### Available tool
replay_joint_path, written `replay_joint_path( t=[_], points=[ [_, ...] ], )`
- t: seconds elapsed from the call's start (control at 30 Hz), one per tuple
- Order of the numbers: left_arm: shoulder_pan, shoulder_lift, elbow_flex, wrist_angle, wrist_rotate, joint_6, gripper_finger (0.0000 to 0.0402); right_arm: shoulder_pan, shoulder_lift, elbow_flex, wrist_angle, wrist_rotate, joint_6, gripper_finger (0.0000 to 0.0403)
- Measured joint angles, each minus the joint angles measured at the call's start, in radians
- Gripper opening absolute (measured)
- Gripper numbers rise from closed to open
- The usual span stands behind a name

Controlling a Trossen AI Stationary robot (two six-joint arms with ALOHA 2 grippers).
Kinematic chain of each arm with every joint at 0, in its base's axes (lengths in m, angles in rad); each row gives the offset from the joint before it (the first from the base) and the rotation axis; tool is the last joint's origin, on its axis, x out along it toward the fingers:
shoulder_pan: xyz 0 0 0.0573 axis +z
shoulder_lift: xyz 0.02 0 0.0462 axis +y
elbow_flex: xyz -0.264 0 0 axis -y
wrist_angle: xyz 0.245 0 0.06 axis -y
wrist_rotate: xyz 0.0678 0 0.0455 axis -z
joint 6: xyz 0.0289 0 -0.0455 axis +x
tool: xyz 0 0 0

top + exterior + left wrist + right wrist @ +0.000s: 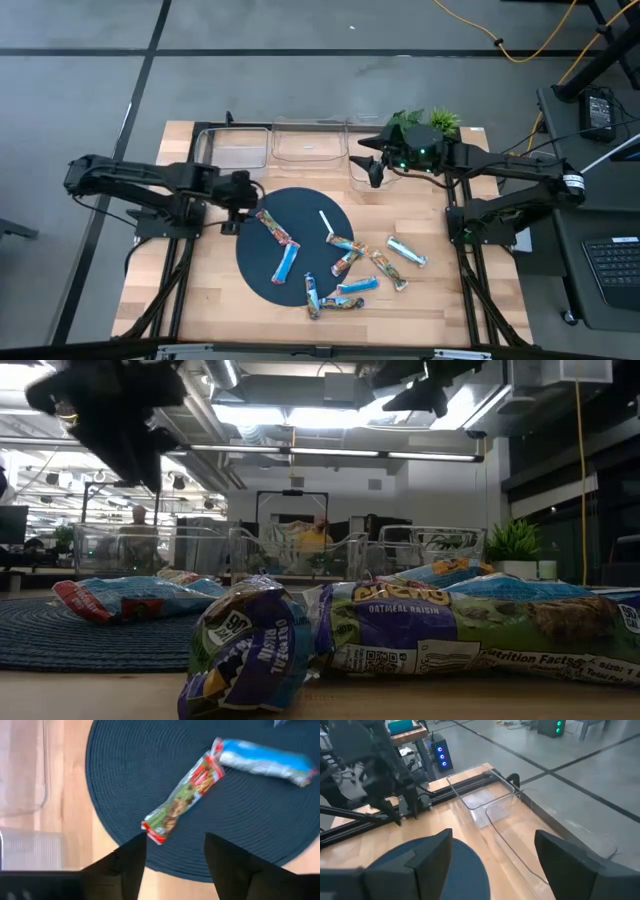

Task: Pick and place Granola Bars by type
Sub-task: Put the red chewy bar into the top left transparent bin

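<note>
Now my wooden table (200, 300) carries a round dark woven mat (295, 245), and most of the Granola Bars (345, 270) lie scattered across the mat's near half and the bare wood to its right. Along the far edge stand three clear bins (310, 143), with a small green plant (440, 122) at the right end of the row.

My left hand (243, 203) hangs over the mat's far-left rim, fingers (132, 862) spread and empty. A red-ended bar (184, 797) lies on the mat just beyond those fingertips, its near end almost between them, not touching that I can see. A blue and silver bar (262, 761) lies just past it, farther onto the mat.

My right hand (375, 168) hovers over the far side of the table beside the rightmost bin, well apart from every bar, its fingers (427, 855) wide apart with nothing between them.

From table height, the nearest bar (480, 630) reads "OATMEAL RAISIN" with "Nutrition Facts" at its end; a purple-wrapped bar (245, 660) stands crumpled in front of it, and a red-tipped blue bar (130, 598) rests on the mat.

The wrappers are shiny foil: some blue, some silvery, some red-and-green with pictured oats. A thin white strip (326, 224) lies on the mat among them.
</note>
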Motion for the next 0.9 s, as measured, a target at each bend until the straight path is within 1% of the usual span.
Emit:
replay_joint_path(
  t=[0.1,0.23,0.37,0.67,0.83,0.9],
  points=[
    [0.0,0.066,0.0,0.052,-0.04,0.092,0.0208,0.0,0.0,0.0,-0.001,0.0,0.014,0.0284],
    [0.0,0.163,0.0,0.113,-0.037,0.179,0.0211,0.0,0.0,0.0,-0.003,0.0,0.008,0.0284],
    [0.0,0.256,0.0,0.147,-0.023,0.21,0.0209,0.0,0.0,0.0,-0.019,0.0,-0.013,0.0284],
    [0.0,0.441,0.0,0.187,0.021,0.221,0.0208,0.0,0.0,0.0,-0.083,-0.016,-0.015,0.0284],
    [0.0,0.515,0.0,0.261,0.019,0.177,0.0208,0.0,0.0,0.0,-0.1,-0.016,-0.016,0.0284],
    [0.0,0.536,0.0,0.266,0.019,0.157,0.0207,0.0,0.0,0.0,-0.11,-0.016,-0.016,0.0284]
  ],
)
